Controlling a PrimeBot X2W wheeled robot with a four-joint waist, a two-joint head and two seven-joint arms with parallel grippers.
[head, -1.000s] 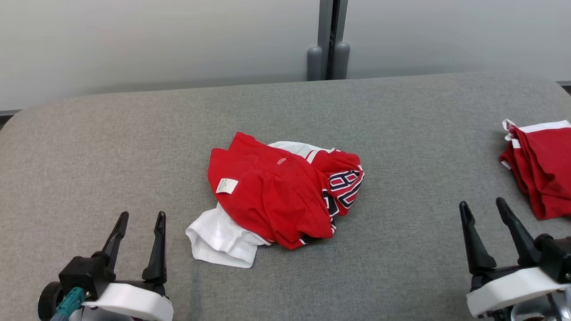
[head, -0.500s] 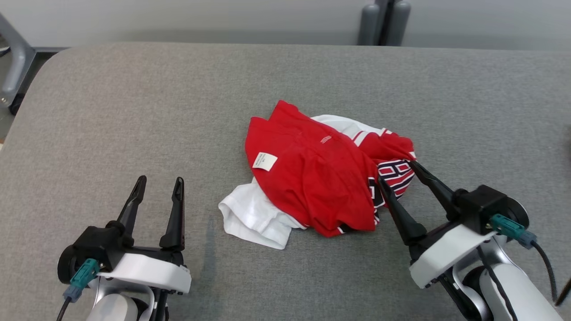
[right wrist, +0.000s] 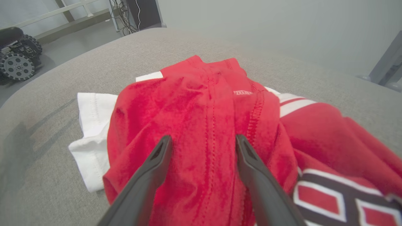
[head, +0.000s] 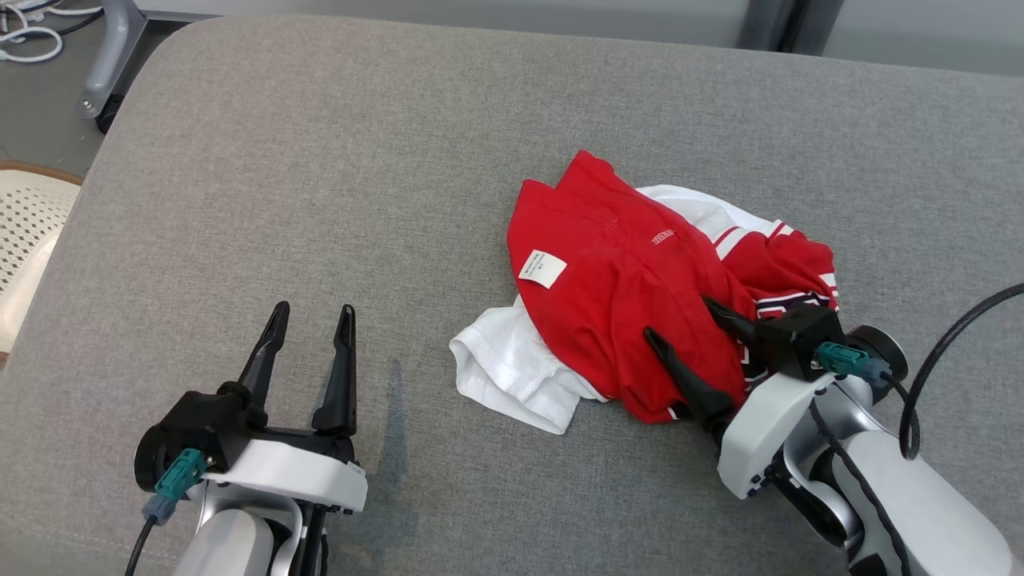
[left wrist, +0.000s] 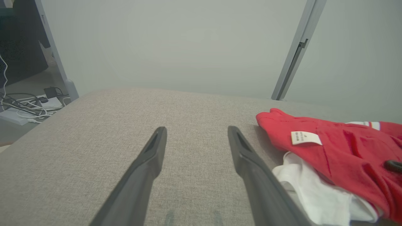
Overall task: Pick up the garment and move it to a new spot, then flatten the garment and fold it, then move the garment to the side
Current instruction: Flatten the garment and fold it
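A crumpled red garment [head: 632, 280] with white sleeves and dark lettering lies in a heap on the grey padded table [head: 320, 160]. It also fills the right wrist view, garment [right wrist: 204, 125], and sits at the right of the left wrist view, garment [left wrist: 339, 150]. My right gripper [head: 678, 317] stands open over the heap's near right side, its fingers spread above red cloth, nothing pinched. My left gripper [head: 312, 317] is open over bare table, well left of the heap, seen also as gripper [left wrist: 196, 133].
The table's left edge curves down at the upper left. Beyond it stand a grey metal leg [head: 108, 56], white cables [head: 28, 32] on the floor, and a cream perforated chair [head: 28, 232]. A wheeled device [right wrist: 17, 59] rests on the floor.
The camera has swung left and down. My right gripper has moved in from the table's right side onto the garment's near right part, still open. The left gripper stays put.
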